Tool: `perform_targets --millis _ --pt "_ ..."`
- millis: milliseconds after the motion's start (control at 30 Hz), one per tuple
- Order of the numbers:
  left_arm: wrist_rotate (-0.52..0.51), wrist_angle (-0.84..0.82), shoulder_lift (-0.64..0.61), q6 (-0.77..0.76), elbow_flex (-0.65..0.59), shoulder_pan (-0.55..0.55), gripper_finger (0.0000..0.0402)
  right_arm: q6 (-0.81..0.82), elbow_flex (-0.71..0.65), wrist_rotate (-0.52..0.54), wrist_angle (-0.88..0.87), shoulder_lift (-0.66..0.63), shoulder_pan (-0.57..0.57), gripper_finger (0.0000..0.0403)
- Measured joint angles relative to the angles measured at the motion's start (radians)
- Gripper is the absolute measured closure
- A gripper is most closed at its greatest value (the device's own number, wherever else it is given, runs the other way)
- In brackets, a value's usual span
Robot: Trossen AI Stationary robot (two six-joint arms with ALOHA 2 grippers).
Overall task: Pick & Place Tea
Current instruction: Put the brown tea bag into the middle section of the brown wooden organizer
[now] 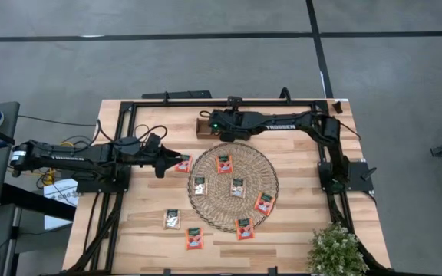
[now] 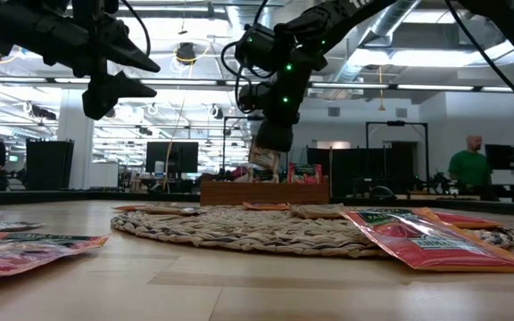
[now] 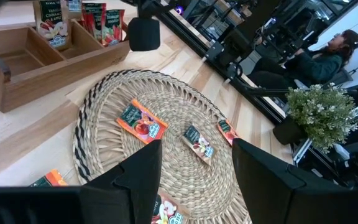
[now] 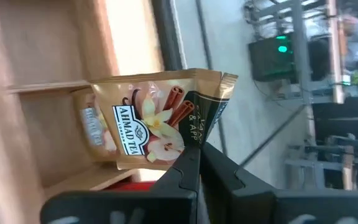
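Note:
Tea packets lie flat on the round woven mat [image 1: 232, 186], several red-orange such as one [image 1: 223, 163] and two beige [image 1: 199, 185]. Three more lie on the table near the mat, one [image 1: 183, 163] just in front of my left gripper [image 1: 173, 162], which hovers part open above the table, left of the mat. My right gripper [image 1: 215, 129] is over the wooden compartment tray [image 1: 203, 125] at the far side, shut on a beige packet [image 4: 160, 121]. Several packets [image 3: 98, 18] stand upright in the tray. My right gripper pinches the beige packet between its two fingers [image 4: 188, 171] at one edge [image 4: 194, 142], which is the packet's upper edge in the low view. The fingers come from above, pointing down. The packet [image 2: 264, 160] hangs below them over a tray compartment; whether it touches the tray cannot be told.
A potted plant [image 1: 336, 249] stands at the table's near right corner. A dark metal frame [image 1: 133, 107] runs along the far and side edges. People [image 2: 468, 165] are in the room beyond the table. Bare wood lies near the mat on the right.

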Motion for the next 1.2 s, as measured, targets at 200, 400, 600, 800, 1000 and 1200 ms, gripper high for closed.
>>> perform_targets --millis 200,400,600,800,1000,1200 --pt "0.000 0.000 0.000 0.001 0.000 0.000 0.0214 -0.023 0.003 0.029 0.017 0.042 0.003 0.0403" --pt "0.000 -0.002 0.000 0.001 0.000 0.000 0.0214 -0.036 -0.002 0.053 0.001 0.079 0.031 0.0403" --pt "0.000 -0.006 0.000 0.004 0.000 0.000 0.0214 -0.035 0.000 0.063 0.028 0.077 0.026 0.0403" --pt "0.001 -0.006 0.000 0.004 0.000 0.000 0.0214 -0.034 0.000 0.059 0.033 0.077 0.013 0.0403" --pt "0.001 -0.006 0.000 0.006 0.000 0.000 0.0214 -0.035 0.000 0.055 0.048 0.077 0.013 0.0402" --pt "0.001 -0.006 0.000 0.006 0.000 0.000 0.0214 -0.035 0.000 0.049 0.052 0.077 0.013 0.0388"
